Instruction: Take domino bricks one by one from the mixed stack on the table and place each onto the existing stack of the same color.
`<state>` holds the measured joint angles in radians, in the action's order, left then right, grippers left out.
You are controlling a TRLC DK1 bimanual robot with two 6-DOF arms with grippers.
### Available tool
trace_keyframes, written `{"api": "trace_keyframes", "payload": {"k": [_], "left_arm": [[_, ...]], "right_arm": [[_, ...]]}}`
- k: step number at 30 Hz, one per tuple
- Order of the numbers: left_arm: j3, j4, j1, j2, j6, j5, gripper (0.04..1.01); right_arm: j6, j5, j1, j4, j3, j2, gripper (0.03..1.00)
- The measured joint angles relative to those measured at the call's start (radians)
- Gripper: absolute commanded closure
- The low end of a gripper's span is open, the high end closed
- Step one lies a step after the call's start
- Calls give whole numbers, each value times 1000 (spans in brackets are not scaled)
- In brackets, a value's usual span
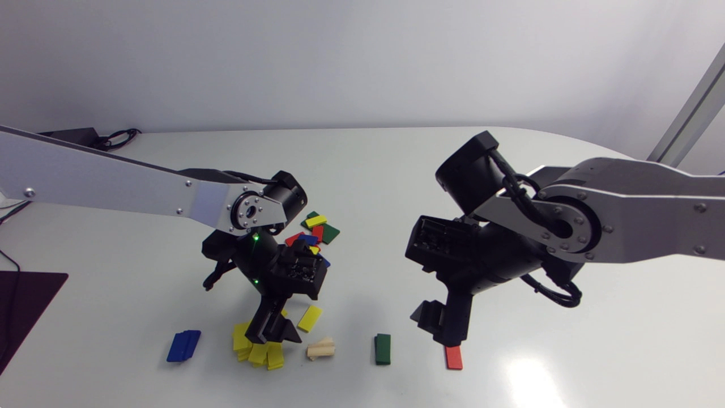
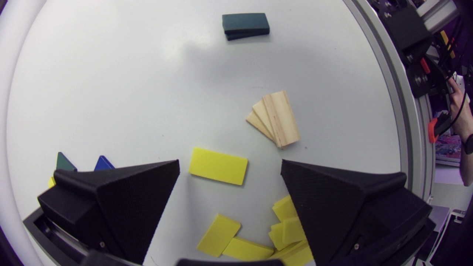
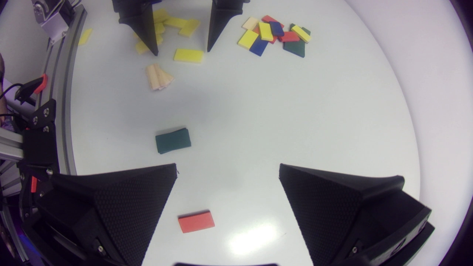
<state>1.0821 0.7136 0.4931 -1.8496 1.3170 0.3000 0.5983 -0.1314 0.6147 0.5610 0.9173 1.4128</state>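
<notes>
A white desk [image 1: 396,170] carries a mixed pile [image 1: 315,229] of coloured bricks at the frame's centre. Along the lower edge, left to right, lie a blue stack [image 1: 183,345], scattered yellow bricks [image 1: 266,354], a wooden stack [image 1: 320,348], a green stack [image 1: 383,348] and a red brick [image 1: 453,357].

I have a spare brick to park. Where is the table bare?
Bare: the stretch between the mixed pile and the green stack, and right of the red brick. Crowded: yellow bricks scattered under the left gripper, beside the wooden stack.

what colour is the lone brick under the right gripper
Red: a flat rectangular red domino brick, clearest in the right wrist view.
</notes>
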Motion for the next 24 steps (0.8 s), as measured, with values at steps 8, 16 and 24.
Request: {"api": "trace_keyframes", "payload": {"k": [8,16,24], "left_arm": [[0,-38,0,-8,3,0,120],[-13,-45,-2,-10,23,0,134],[-14,-52,-10,-19,30,0,179]], "right_arm": [[0,-3,0,0,-3,-12,66],[0,-3,0,0,-3,-12,66],[-4,-11,-1,0,-3,-12,66]]}}
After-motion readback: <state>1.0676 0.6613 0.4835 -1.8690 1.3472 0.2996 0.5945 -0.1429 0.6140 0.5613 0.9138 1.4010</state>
